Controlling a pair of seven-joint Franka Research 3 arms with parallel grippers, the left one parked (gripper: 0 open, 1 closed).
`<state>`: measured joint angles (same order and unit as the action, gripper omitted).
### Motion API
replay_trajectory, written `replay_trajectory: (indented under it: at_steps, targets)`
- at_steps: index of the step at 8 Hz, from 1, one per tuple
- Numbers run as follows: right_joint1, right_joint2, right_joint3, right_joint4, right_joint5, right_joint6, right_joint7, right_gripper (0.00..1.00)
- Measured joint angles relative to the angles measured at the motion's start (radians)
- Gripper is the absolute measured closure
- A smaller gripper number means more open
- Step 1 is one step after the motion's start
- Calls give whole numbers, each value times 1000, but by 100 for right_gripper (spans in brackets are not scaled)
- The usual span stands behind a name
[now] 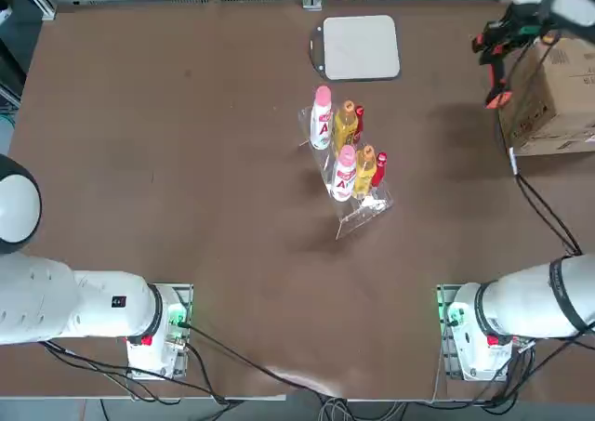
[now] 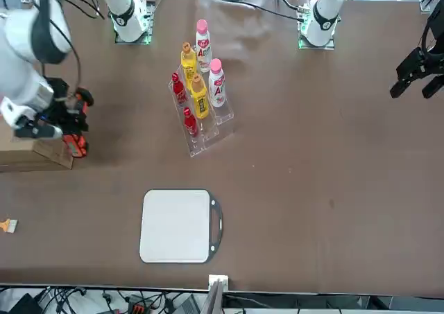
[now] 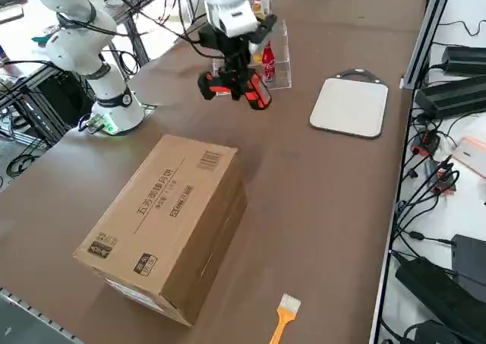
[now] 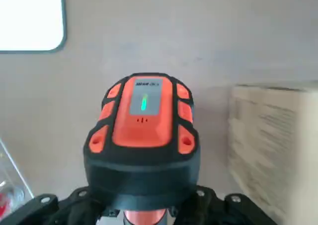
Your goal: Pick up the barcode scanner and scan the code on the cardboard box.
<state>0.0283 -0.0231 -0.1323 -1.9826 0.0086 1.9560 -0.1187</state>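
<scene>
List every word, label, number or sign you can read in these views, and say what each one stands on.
cardboard box, top face: dark Chinese characters, a barcode and small symbols, too small to read.
barcode scanner, held in the right gripper: a short dark word above its green light, too blurred to read.
White pink-capped bottles in the clear rack: a large red "A"; the rest is unreadable.
Nothing else carries readable text.
</scene>
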Motion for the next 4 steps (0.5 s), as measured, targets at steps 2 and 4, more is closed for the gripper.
replay_trajectory:
  at_steps: [2,4]
  targets:
    - [-132,-45,-11,81,0,-134,-165,57]
    - [-260,-33,-19,100,-1,-146,-323,57]
